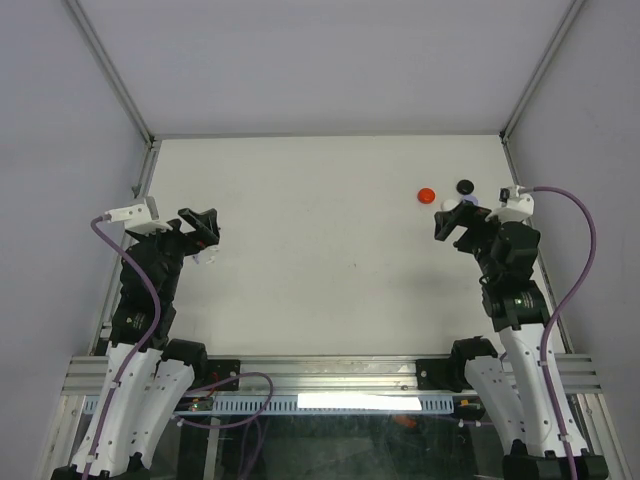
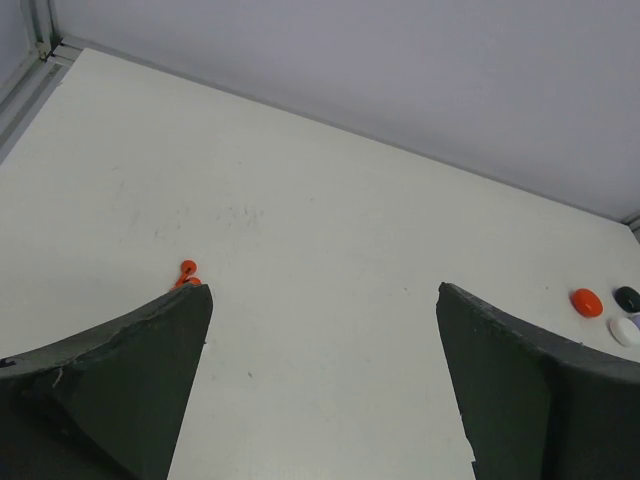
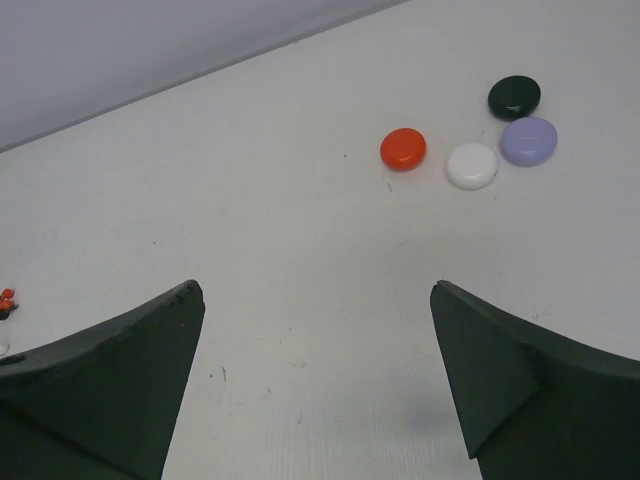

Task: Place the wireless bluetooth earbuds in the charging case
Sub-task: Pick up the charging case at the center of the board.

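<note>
Glossy round charging cases, upper right, look light and slippery; pinch across rims. Spread, empty: left gripper [image 2: 322, 380], right gripper [image 3: 318, 380].

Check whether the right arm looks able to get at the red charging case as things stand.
Probably yes. The red charging case lies on bare table just ahead of the right arm's open jaws, with nothing between; the white charging case sits close beside it but apart.
</note>
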`<move>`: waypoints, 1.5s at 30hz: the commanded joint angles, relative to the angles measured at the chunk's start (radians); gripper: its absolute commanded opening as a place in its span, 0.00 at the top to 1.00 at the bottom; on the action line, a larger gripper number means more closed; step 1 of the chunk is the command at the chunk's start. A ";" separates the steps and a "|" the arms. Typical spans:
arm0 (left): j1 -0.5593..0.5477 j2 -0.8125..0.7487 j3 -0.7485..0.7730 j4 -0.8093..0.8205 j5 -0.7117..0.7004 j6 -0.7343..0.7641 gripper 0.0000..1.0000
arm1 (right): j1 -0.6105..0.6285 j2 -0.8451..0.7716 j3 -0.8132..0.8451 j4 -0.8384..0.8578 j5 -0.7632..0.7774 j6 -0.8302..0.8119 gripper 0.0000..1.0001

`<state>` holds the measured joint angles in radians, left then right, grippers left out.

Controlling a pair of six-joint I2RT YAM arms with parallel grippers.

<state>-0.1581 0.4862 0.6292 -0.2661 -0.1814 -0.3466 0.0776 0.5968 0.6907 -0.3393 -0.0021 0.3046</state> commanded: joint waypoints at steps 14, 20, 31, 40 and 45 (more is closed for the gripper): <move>0.001 -0.032 -0.012 0.065 0.001 0.050 0.01 | 0.004 0.268 0.115 -0.033 0.121 0.010 0.01; 0.002 -0.054 -0.024 0.064 0.014 0.030 0.01 | -0.026 0.456 0.124 0.035 0.195 0.029 0.01; 0.009 -0.037 -0.021 0.065 0.030 0.025 0.01 | -0.138 0.852 0.248 0.197 0.184 0.022 0.12; 0.017 -0.008 -0.019 0.065 0.043 0.027 0.01 | -0.155 1.130 0.441 0.163 0.089 -0.027 0.19; 0.031 -0.003 -0.017 0.067 0.049 0.029 0.01 | -0.156 1.260 0.542 0.124 0.103 -0.057 0.21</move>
<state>-0.1417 0.4843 0.6064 -0.2432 -0.1490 -0.3225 -0.0692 1.8080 1.1454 -0.2085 0.0998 0.2863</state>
